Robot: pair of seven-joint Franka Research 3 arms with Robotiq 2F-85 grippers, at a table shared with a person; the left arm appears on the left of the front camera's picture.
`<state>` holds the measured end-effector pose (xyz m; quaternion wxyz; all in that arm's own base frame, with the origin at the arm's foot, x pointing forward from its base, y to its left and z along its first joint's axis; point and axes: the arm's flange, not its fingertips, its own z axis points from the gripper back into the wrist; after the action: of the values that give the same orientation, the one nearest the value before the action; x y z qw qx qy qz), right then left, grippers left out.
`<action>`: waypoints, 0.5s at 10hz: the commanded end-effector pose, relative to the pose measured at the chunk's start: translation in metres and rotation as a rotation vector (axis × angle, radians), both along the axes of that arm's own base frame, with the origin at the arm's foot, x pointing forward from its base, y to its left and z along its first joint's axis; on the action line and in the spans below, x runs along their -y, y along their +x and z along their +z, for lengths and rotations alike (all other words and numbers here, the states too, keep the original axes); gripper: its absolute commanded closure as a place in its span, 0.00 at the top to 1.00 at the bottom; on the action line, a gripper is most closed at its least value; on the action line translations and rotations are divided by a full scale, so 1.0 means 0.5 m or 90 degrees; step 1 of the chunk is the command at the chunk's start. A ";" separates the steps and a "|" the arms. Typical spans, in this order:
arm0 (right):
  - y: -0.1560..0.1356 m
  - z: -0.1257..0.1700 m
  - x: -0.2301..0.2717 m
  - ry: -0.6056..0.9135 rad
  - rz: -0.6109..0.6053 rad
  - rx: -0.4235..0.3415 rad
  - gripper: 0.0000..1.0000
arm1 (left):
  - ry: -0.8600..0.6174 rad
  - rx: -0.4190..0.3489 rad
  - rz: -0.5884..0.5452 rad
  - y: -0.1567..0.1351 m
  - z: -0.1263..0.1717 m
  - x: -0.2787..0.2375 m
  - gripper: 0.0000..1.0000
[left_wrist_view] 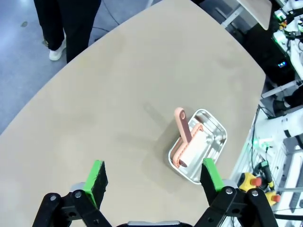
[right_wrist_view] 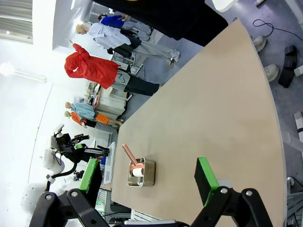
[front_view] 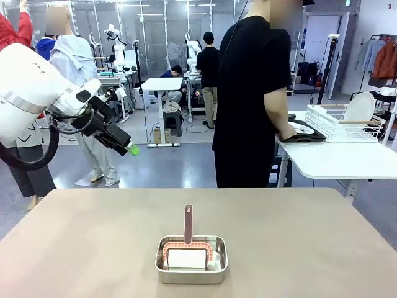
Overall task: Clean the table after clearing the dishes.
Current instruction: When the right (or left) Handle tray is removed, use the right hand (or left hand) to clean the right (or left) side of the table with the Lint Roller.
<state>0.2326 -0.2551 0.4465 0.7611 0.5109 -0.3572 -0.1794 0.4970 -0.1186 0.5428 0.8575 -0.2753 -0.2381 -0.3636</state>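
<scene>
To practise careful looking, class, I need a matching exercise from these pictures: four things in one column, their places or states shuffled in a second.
Things:
1. steel pan
2. pink-handled roller
3. wire rack
4. left gripper

Places or states:
a. open, raised in the air
b. on the white side table
c. resting on the beige table
d. inside the pan

Pairs: 1-c, 2-d, 3-b, 4-a.
</scene>
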 end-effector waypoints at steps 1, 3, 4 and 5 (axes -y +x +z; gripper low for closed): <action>0.003 0.003 0.000 0.001 -0.005 0.008 1.00 | -0.002 0.000 0.011 0.003 0.006 -0.008 1.00; 0.003 0.003 0.000 0.001 -0.005 0.008 1.00 | -0.002 0.000 0.011 0.003 0.006 -0.008 1.00; 0.003 0.003 0.000 0.001 -0.005 0.008 1.00 | -0.002 0.000 0.006 0.003 0.001 -0.011 1.00; 0.003 0.003 0.000 0.001 -0.005 0.008 1.00 | 0.035 0.028 -0.085 0.021 0.002 0.048 1.00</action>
<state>0.2327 -0.2550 0.4465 0.7611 0.5110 -0.3571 -0.1793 0.4989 -0.1221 0.5422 0.8518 -0.2710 -0.2369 -0.3806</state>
